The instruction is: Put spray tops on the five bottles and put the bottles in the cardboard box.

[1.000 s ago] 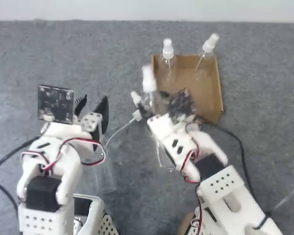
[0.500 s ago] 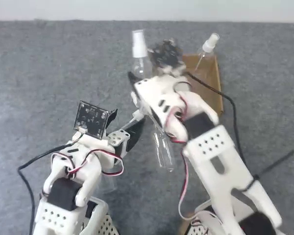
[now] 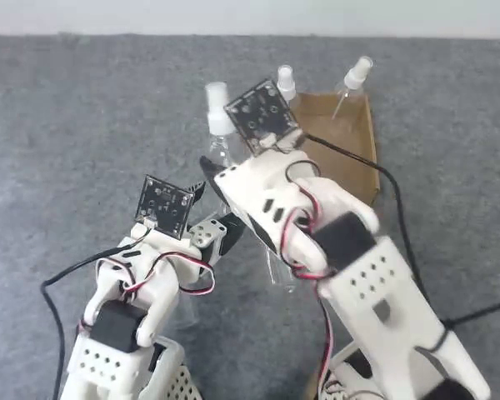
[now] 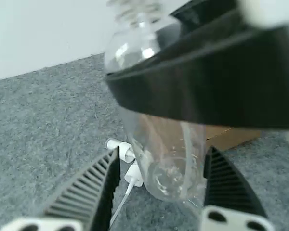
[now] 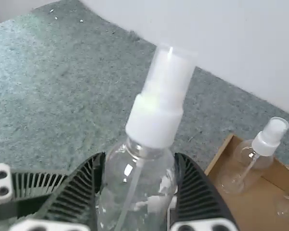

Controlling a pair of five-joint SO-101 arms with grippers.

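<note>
beside the cardboard box (image 3: pixel 360 162), right gripper (image 5: pixel 135 202) clamps a capped bottle (image 3: pixel 220 143)
left gripper (image 4: pixel 159 192) gapes under it; spray tops (image 4: pixel 124 150) lie near

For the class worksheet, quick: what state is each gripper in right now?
Left gripper: open, holding nothing.
Right gripper: shut on a spray-topped bottle.

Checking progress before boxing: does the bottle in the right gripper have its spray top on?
On. A white spray top caps the neck of the bottle, its tube running down inside.
</note>
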